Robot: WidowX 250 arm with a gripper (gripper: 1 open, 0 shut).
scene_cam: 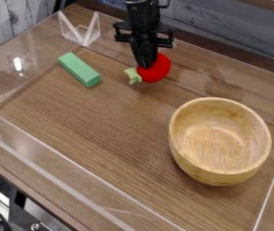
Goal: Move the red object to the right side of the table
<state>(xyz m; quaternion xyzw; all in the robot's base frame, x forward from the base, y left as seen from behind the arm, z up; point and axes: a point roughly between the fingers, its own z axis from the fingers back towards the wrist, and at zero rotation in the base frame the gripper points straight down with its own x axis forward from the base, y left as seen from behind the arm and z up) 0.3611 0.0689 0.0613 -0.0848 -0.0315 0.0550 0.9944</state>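
The red object [157, 69] is a small round red toy fruit with a pale green leafy stub pointing left. It sits at or just above the table [104, 135], left of centre toward the back. My black gripper [147, 60] comes straight down onto it and is shut on its top. The fingertips are partly hidden against the fruit.
A green rectangular block [79, 69] lies to the left of the fruit. A large wooden bowl [220, 140] stands at the right front. Low clear acrylic walls [79, 29] border the tabletop, with a folded clear piece at the back left.
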